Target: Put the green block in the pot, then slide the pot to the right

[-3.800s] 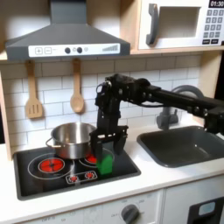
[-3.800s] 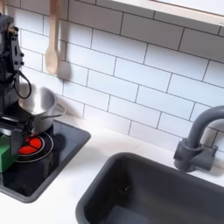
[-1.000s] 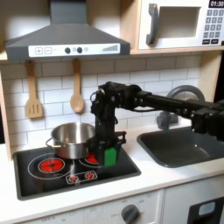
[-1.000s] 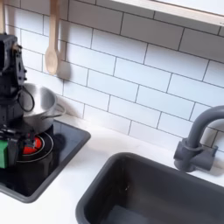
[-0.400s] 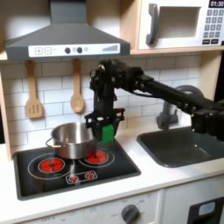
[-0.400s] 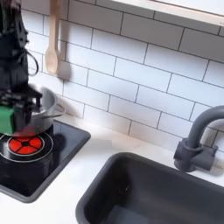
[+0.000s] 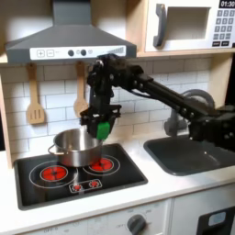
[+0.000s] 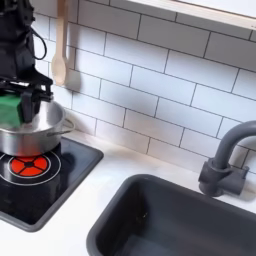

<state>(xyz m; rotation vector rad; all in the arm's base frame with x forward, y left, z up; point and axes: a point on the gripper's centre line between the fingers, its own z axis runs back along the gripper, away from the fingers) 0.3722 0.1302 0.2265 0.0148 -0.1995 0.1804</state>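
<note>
Above pot (image 7: pixel 74 146), green block (image 7: pixel 103 128) clamped between gripper (image 7: pixel 101 129) fingers.

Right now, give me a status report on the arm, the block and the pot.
Gripper shut on green block, lifted above the pot rim. Pot on the back burner, block not yet inside. Nothing in the way.

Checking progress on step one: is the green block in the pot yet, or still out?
Out. The green block is held in the gripper, raised above the rim of the pot; the second exterior view shows the same.
</note>
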